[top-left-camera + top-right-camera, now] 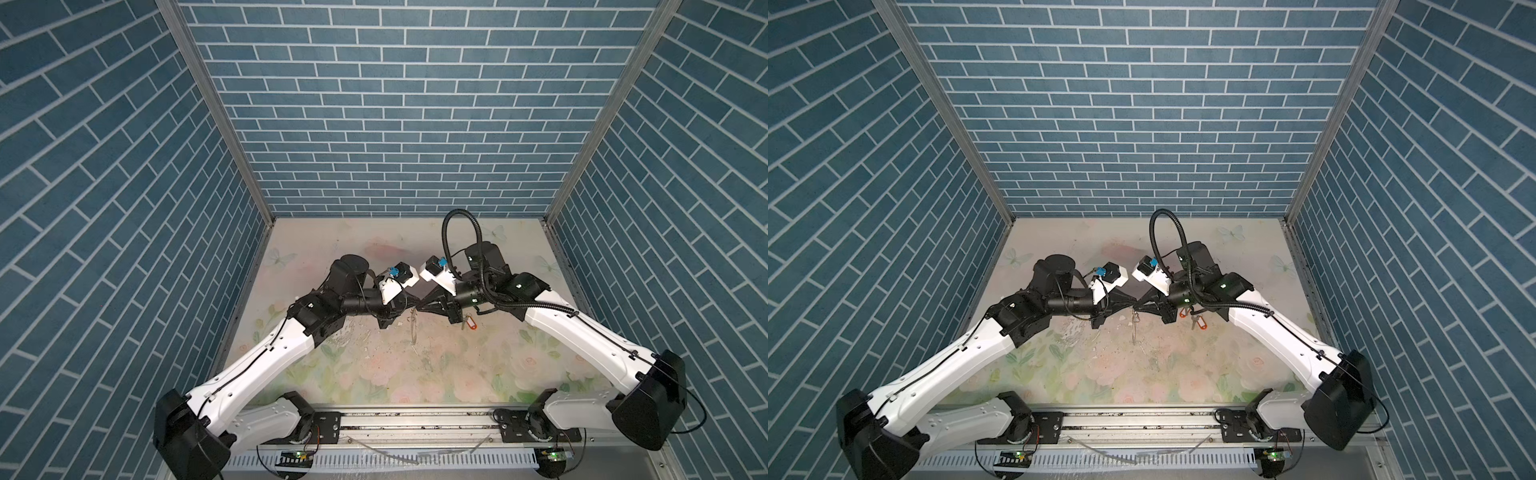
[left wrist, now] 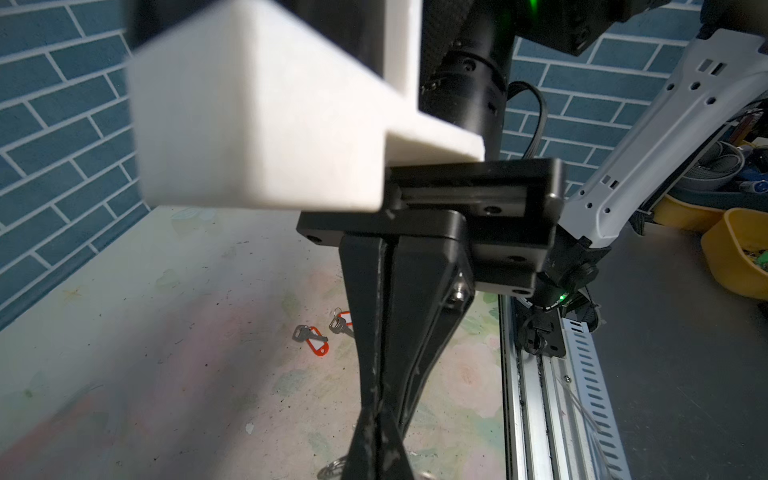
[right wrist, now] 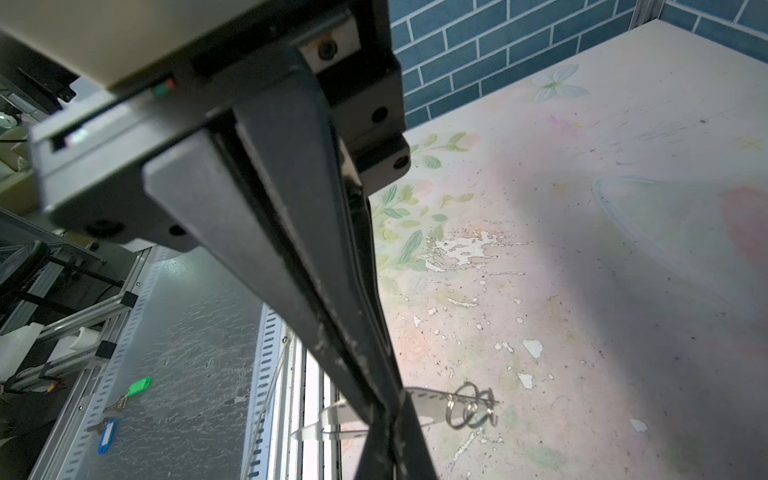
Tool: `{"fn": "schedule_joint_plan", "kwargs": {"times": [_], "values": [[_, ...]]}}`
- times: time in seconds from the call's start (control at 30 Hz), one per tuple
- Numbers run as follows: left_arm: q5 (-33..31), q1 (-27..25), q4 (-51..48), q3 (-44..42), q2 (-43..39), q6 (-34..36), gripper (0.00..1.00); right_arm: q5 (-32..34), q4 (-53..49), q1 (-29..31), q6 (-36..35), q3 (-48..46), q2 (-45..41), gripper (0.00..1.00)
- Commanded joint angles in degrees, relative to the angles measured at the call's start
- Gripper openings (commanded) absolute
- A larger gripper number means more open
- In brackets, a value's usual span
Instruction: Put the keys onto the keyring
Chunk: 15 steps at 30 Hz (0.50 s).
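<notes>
My two grippers meet tip to tip above the middle of the floral table (image 1: 374, 365). The keyring (image 1: 413, 330) (image 1: 1135, 328) hangs from that meeting point as a thin loop. In the right wrist view it is a flat band with silver rings (image 3: 471, 405) at one end. The left gripper (image 1: 409, 308) (image 2: 379, 411) and the right gripper (image 1: 417, 309) (image 3: 392, 415) are both shut, pinching the band. The two keys lie on the table below the right gripper, one orange tag (image 2: 318, 344) beside the other (image 2: 344, 321). Only one tag (image 1: 471, 325) shows clearly in a top view.
Blue brick walls (image 1: 395, 124) close in three sides. An aluminium rail (image 1: 415, 419) runs along the front edge. Off the table lie a green-tagged key (image 3: 139, 386) and a blue-tagged key (image 3: 107, 434). Yellow bowls (image 2: 735, 249) stand beyond the rail.
</notes>
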Motion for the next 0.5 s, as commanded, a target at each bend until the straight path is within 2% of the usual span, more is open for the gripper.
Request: {"fn": "schedule_joint_plan", "kwargs": {"times": [0.0,0.13,0.27,0.47], "values": [[0.59,0.16,4.66,-2.61,-1.43,-1.38,0.0,-1.0,2.66,0.25,-0.76,1.49,-1.12,0.0],[0.38,0.18,12.89,-7.51,-4.11,-4.41,0.0,1.02,5.1,0.17,0.56,-0.58,-3.11,0.02],[-0.23,0.18,24.49,-13.15,-7.03,-8.78,0.0,3.26,6.86,0.06,1.91,-2.98,-5.21,0.22],[-1.53,0.18,40.69,-19.77,-7.9,-15.48,0.0,3.33,11.73,-0.19,5.49,-6.64,-7.34,0.28]]}}
